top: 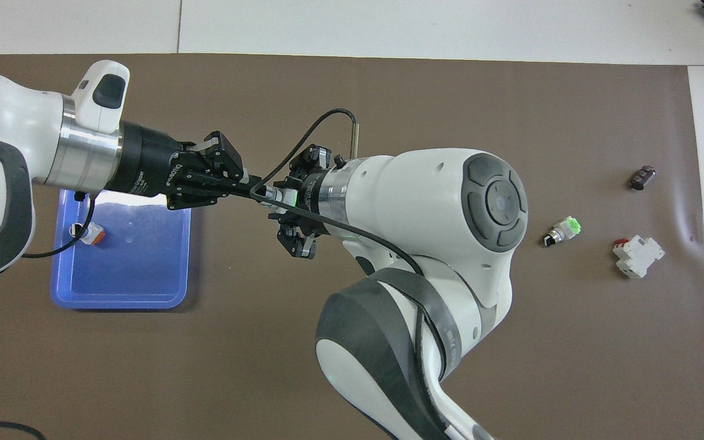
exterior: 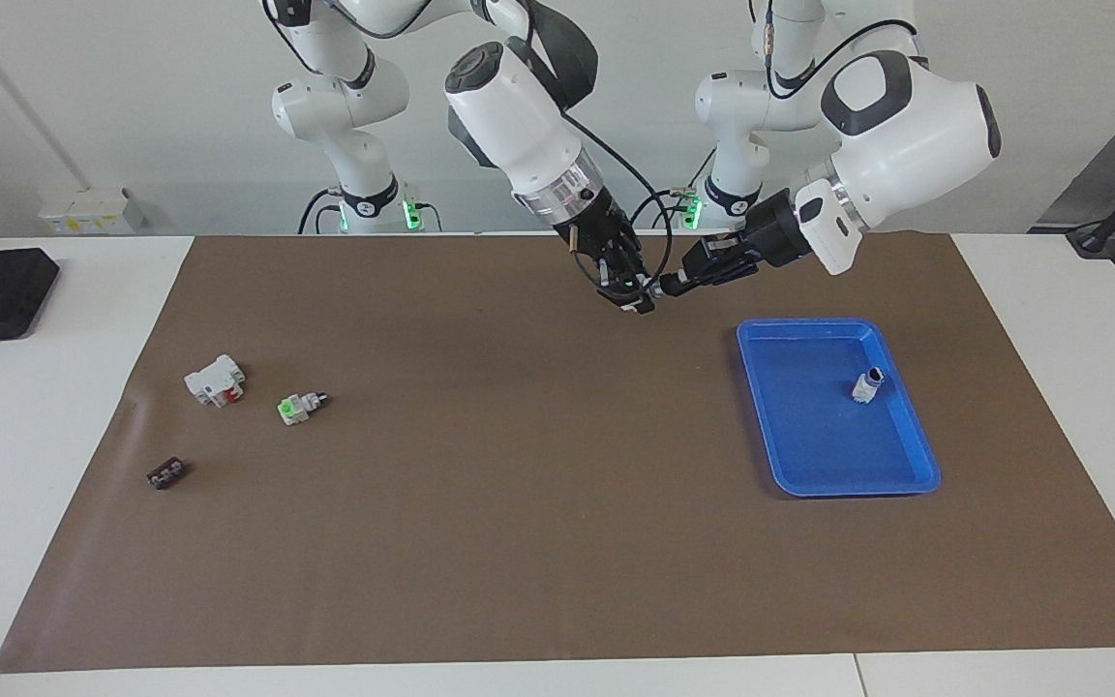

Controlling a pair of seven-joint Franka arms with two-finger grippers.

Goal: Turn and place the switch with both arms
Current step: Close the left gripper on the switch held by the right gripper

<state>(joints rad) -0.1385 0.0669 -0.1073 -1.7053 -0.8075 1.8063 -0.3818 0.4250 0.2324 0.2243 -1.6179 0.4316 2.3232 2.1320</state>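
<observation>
Two arms [exterior: 519, 126] meet above brown mat [exterior: 519, 503] on white table [exterior: 35, 416]: right end effector [exterior: 631, 292] grips switch [top: 274, 194]; left end effector [exterior: 678, 284], unclear.

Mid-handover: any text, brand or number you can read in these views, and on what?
Left gripper: white lettering on its black body, reading ROBOTIQ.
Right gripper, switch, tray: no text visible.
Nothing else legible.

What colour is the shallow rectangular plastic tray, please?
The shallow rectangular plastic tray is bright blue, clearest in the facing view.
</observation>
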